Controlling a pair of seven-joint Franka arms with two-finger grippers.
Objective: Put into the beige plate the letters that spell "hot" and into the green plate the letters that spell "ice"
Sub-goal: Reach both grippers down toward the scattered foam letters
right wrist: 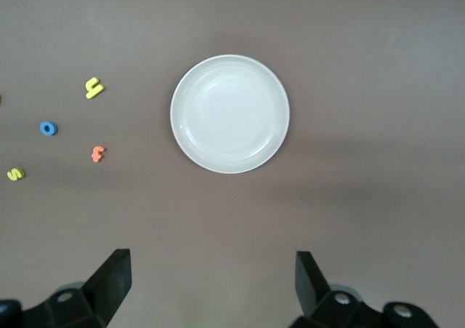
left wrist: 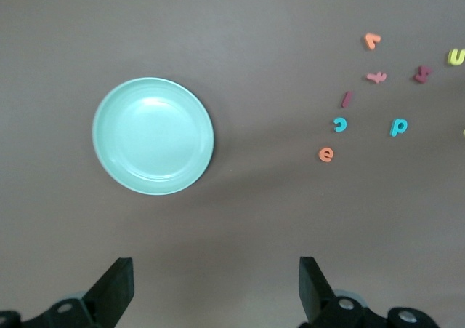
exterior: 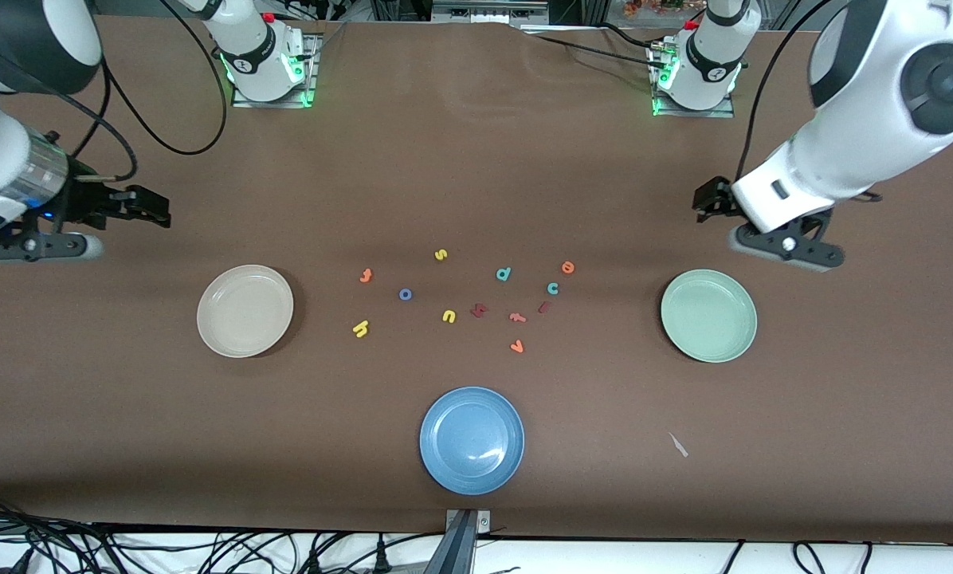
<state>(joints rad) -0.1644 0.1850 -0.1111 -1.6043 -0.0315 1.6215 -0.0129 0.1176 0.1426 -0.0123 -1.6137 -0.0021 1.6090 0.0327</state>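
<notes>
Both claws hang released, left gripper (left wrist: pixel 214 288) and right gripper (right wrist: pixel 212 284), so grabbing the salmon "t" (exterior: pixel 517 317), to the right of the orange "t" (exterior: pixel 366 276), would misspell "hot".

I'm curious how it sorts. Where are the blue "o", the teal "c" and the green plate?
blue "o" (exterior: pixel 405 294): front view, on its ring.
teal "c" (exterior: pixel 553 288): front view, on its curve.
green plate (exterior: pixel 688 344): front view, on its rim.

Front cam high, facing both arm bases, whole table (exterior: pixel 476 119). Wrist cams look straight down: left shares green plate (left wrist: pixel 153 136), right beige plate (right wrist: pixel 229 114).
</notes>
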